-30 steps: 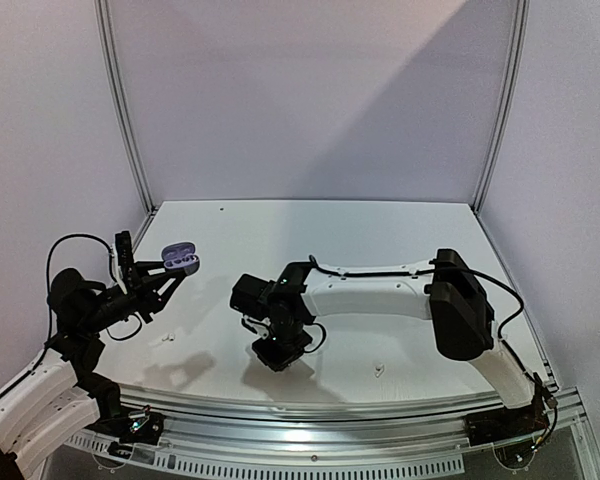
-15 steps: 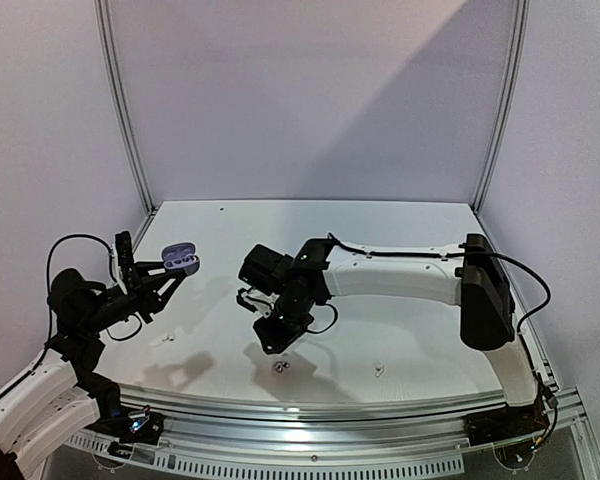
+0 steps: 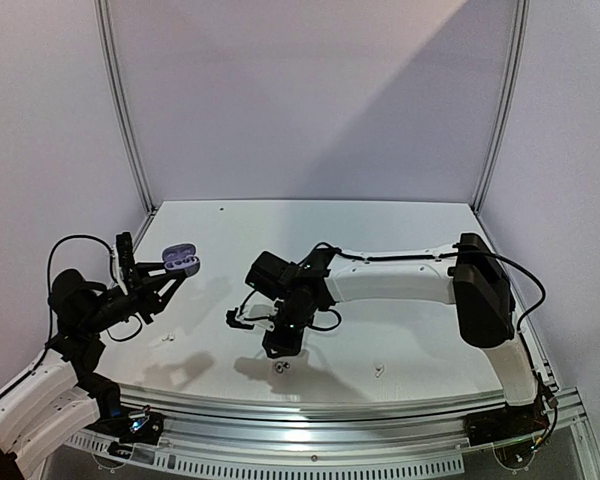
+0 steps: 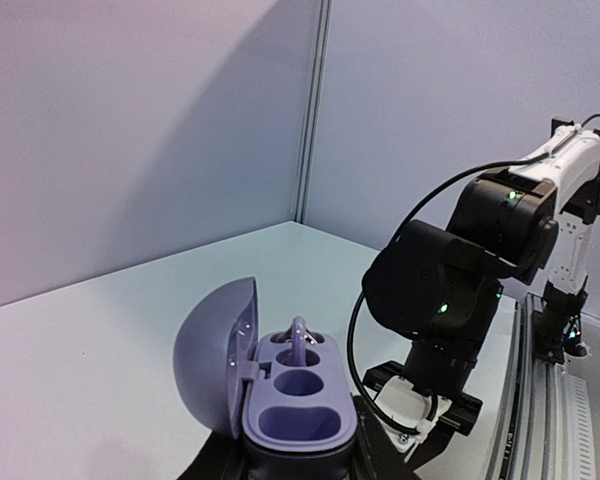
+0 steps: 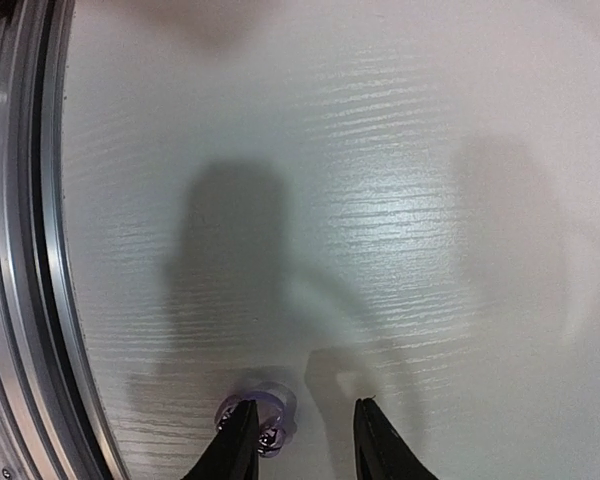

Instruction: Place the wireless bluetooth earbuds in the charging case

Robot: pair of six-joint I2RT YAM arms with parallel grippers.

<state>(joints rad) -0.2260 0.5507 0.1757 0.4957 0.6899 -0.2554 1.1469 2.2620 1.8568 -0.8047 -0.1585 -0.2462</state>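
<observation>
White counter [image 3: 400, 250] carries a tiny greyish, silver-glinting earbud [image 5: 273, 425] well right of the open lavender plastic charging case [image 4: 290, 405] clamped aloft by the left end effector [image 3: 168, 272]; the right end effector [image 5: 302, 420] hovers above the earbud, parted and empty, so pickup likely needs recentring, descending, closing.

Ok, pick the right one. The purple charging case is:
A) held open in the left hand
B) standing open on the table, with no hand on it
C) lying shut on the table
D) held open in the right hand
A: the left hand grips the charging case from the side, with its lid swung open.
</observation>
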